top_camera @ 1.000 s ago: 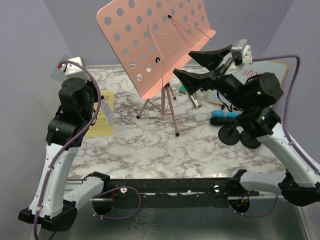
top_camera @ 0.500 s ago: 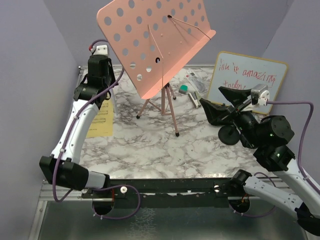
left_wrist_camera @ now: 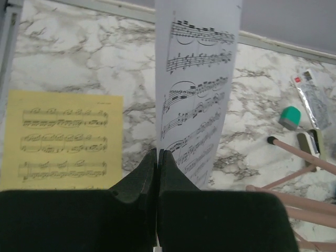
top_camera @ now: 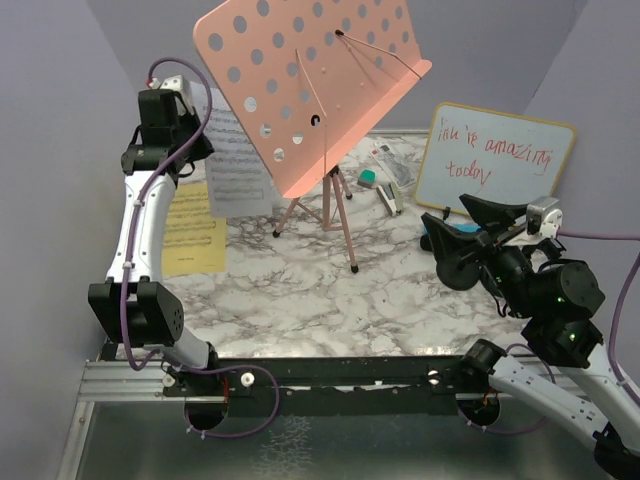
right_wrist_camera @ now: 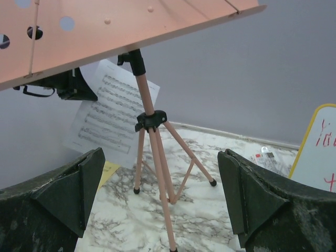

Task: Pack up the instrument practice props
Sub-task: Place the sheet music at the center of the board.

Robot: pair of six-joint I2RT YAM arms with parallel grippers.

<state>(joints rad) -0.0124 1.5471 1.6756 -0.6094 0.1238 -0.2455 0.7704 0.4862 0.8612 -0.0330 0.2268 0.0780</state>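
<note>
Paper-light and floppy, the white sheet-music page (left_wrist_camera: 197, 79) is dangling at ten o'clock, my left gripper (left_wrist_camera: 158, 153) pinching its edge, my right gripper (right_wrist_camera: 160, 163) gaping empty.

Marble tbl (top_camera: 300, 290): 1 yellow music pg (top_camera: 193, 232) left, pink rack tripod (top_camera: 330, 215) ctr, whiteboard (top_camera: 495, 160), stapler (top_camera: 390, 200), eraser (top_camera: 369, 180).

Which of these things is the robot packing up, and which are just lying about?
Packing up: pink music rack; white sheet-music page, pinched in the left tool; yellow sheet-music page; blue microphone; black round mic base.
Lying about: whiteboard; stapler; green eraser.
</note>
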